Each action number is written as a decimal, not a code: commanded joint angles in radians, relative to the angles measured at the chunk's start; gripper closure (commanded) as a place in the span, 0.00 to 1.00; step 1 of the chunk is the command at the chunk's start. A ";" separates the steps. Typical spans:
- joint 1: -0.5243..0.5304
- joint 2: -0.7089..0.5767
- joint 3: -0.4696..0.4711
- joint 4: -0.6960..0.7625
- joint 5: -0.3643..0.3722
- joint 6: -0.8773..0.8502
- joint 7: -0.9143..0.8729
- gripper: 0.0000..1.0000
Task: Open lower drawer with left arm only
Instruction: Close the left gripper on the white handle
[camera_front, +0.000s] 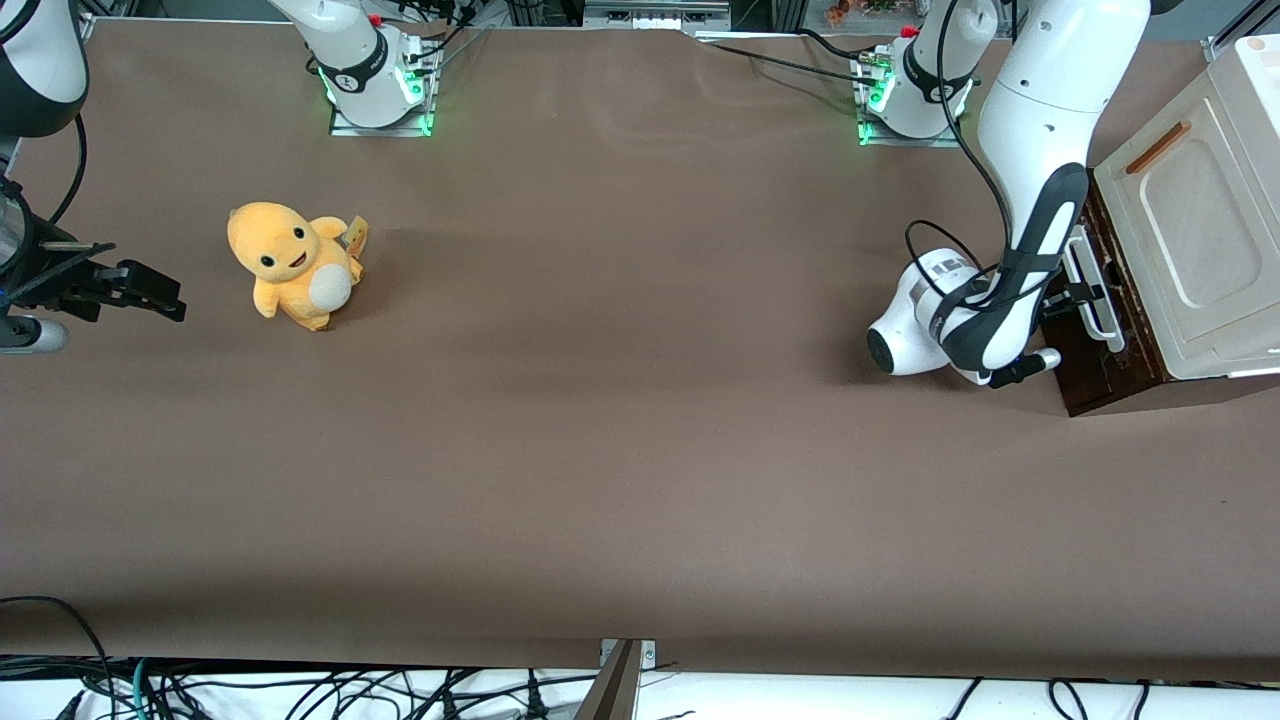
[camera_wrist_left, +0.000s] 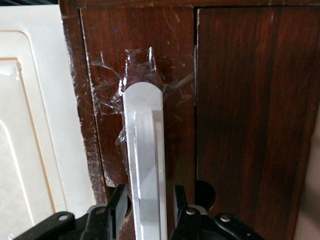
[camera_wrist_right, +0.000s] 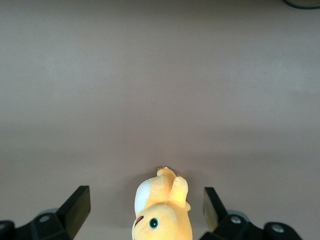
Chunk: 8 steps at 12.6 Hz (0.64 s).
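Note:
The lower drawer (camera_front: 1085, 375) is the dark brown wooden front at the working arm's end of the table. Its front (camera_wrist_left: 170, 60) carries a white loop-shaped bar handle (camera_wrist_left: 145, 165), with clear tape stuck on the wood around the handle's end. In the front view the handle (camera_front: 1092, 292) shows as a white bar just past the left arm's wrist. My gripper (camera_wrist_left: 148, 205) is open and straddles the handle. One black finger (camera_wrist_left: 116, 202) stands on each side of the bar, with a small gap at both. In the front view the gripper (camera_front: 1072, 297) is right up against the drawer front.
A cream panel (camera_front: 1190, 230) with a thin orange-brown handle (camera_front: 1158, 147) lies above the dark drawer front, and it also shows in the wrist view (camera_wrist_left: 30, 125). A second dark wood panel (camera_wrist_left: 250, 125) adjoins the drawer front. A yellow plush toy (camera_front: 295, 262) sits toward the parked arm's end.

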 joint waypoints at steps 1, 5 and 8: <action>0.005 0.004 -0.005 -0.008 0.039 -0.006 -0.012 0.66; 0.005 -0.001 -0.005 -0.006 0.039 -0.007 0.000 0.72; 0.005 -0.004 -0.005 -0.006 0.039 -0.009 0.006 0.77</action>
